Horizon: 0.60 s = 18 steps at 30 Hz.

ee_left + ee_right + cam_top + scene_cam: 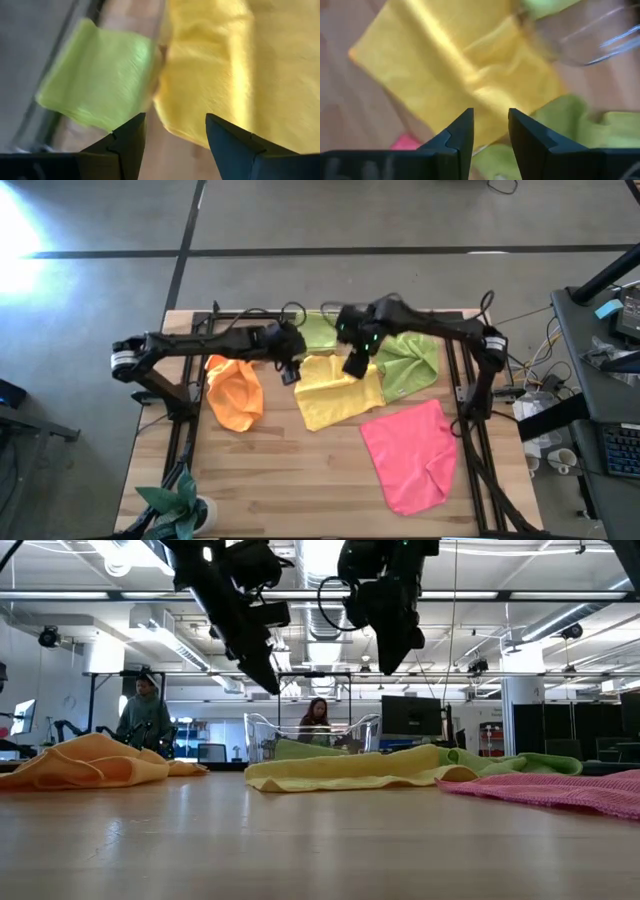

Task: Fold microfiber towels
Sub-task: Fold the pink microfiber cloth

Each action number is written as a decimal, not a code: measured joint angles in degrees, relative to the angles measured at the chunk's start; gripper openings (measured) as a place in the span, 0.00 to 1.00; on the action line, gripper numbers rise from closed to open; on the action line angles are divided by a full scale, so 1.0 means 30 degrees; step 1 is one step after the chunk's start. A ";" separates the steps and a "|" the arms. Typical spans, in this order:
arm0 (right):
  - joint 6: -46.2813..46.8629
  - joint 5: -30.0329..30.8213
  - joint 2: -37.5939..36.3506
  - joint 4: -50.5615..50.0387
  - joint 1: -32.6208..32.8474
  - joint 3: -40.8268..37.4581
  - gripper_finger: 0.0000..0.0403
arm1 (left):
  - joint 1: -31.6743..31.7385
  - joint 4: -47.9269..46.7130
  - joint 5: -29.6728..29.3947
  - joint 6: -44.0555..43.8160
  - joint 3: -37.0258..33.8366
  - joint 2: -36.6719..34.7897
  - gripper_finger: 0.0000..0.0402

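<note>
A crumpled yellow towel [338, 390] lies spread on the wooden table's middle. An orange towel [235, 392] lies bunched to its left and a pink one [412, 455] lies flat to the near right. One lime green towel [410, 360] lies crumpled at the right, touching the yellow one. A folded lime green towel [100, 80] lies at the back. My left gripper [290, 370] hangs open above the yellow towel's far left edge [175, 115]. My right gripper [357, 363] hangs open above the towel's far right part [485, 85]. Both are well clear of the cloth in the low view.
A clear plastic tray [300, 735] stands at the back middle, behind the yellow towel. Dark frame rails [470, 450] run along the table's left and right sides. A small potted plant [180, 505] stands at the near left corner. People show in the room beyond.
</note>
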 joint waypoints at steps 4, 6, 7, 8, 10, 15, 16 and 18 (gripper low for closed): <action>0.1004 0.0004 0.0000 0.0416 0.2008 -0.1256 0.27 | -0.1010 -0.1432 -0.0012 -0.0658 -0.0226 -0.0181 0.47; 0.1564 0.0091 0.0000 0.0664 0.2911 -0.1923 0.26 | -0.1556 -0.1541 -0.0022 -0.0673 -0.0403 -0.0202 0.47; 0.1898 0.0140 0.0000 0.0782 0.3353 -0.2267 0.26 | -0.1815 -0.1518 -0.0022 -0.0673 -0.0473 -0.0202 0.47; 0.2164 0.0145 0.0000 0.0778 0.3793 -0.2632 0.26 | -0.2090 -0.1519 -0.0022 -0.0673 -0.0539 -0.0202 0.47; 0.3011 0.0171 -0.0005 0.0725 0.4695 -0.3374 0.25 | -0.2584 -0.1405 -0.0022 -0.0705 -0.0668 -0.0222 0.47; 0.5354 0.0137 -0.0023 0.0983 0.6957 -0.5137 0.23 | -0.3698 -0.1325 -0.0033 -0.2480 -0.1058 -0.0239 0.47; 0.5992 0.0142 -0.0029 0.1204 0.7354 -0.5411 0.23 | -0.3918 -0.1339 -0.0037 -0.2675 -0.1139 -0.0251 0.47; 0.7102 0.0162 -0.0028 0.1651 0.8017 -0.5898 0.21 | -0.4433 -0.1333 -0.0066 -0.2716 -0.1286 -0.0261 0.47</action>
